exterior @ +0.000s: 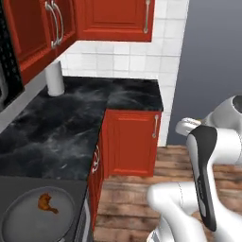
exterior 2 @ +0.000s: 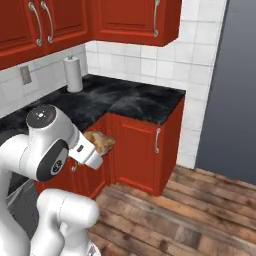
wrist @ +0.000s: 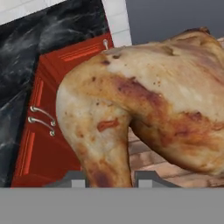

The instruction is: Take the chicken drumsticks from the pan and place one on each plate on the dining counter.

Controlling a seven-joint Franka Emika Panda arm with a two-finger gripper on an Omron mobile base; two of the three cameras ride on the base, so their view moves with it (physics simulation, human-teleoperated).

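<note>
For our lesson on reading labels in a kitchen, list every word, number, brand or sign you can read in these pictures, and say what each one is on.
None: no readable text appears anywhere.
The red cabinets, the black worktop, the white wall tiles, the paper towel roll and the pan are all plain.
The drumstick in the claw carries no mark.

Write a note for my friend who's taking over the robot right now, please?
Gripper: shut on one drumstick, carried in the air in front of the red cabinets.
Other drumstick: lying in the pan, lower left of the left base view.
Done: first drumstick lifted out of the pan.
Left: put it on a plate on the dining counter, then fetch the second one for the other plate.
</note>
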